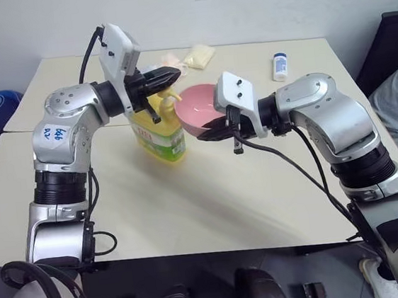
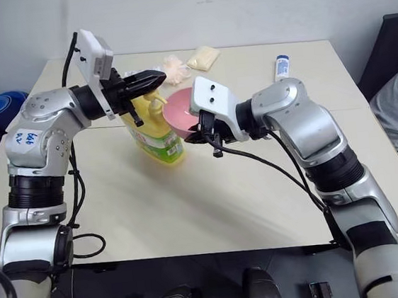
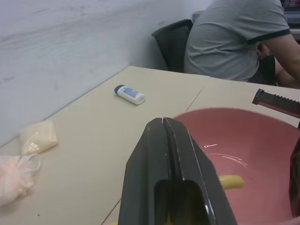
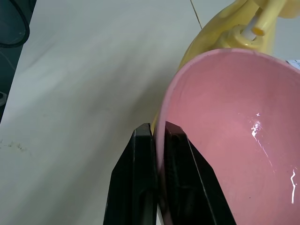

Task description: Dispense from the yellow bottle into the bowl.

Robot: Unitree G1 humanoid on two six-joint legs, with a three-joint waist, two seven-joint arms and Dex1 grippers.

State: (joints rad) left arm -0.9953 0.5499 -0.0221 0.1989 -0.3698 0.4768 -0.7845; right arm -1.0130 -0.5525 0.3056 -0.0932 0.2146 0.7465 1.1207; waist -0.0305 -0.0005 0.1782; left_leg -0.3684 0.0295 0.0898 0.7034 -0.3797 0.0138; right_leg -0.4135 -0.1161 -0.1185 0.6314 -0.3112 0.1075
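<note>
At a beige worktop (image 1: 213,211), the robot's right gripper (image 4: 158,140) is clamped on the rim of the pink bowl (image 1: 196,110), holding it tilted in the air just beside the yellow bottle (image 1: 160,135), which stands upright on the worktop. The left gripper (image 1: 166,76), its fingers pressed together on nothing, points roughly level over the bottle's pump head; the pump spout (image 3: 232,181) pokes out over the bowl's inside. A few thin streaks (image 4: 255,129) glint on the bowl's inner wall.

The risks from here look plain enough. The bottle is unbraced, so an off-centre push on the pump could tip or skate it across the worktop, most likely toward the bowl. The closed fingers offer a narrow point of contact, and they could slide off the pump head instead of driving it down. The bowl hangs from a pinch on one edge only; a knock from the bottle or the other arm could twist it loose, and its tilt could send liquid toward the low side. The two arms work close together, leaving little room for error. A small white bottle (image 1: 280,66), a pale bag (image 1: 199,55) and a seated person (image 3: 239,37) are well apart from the action.
</note>
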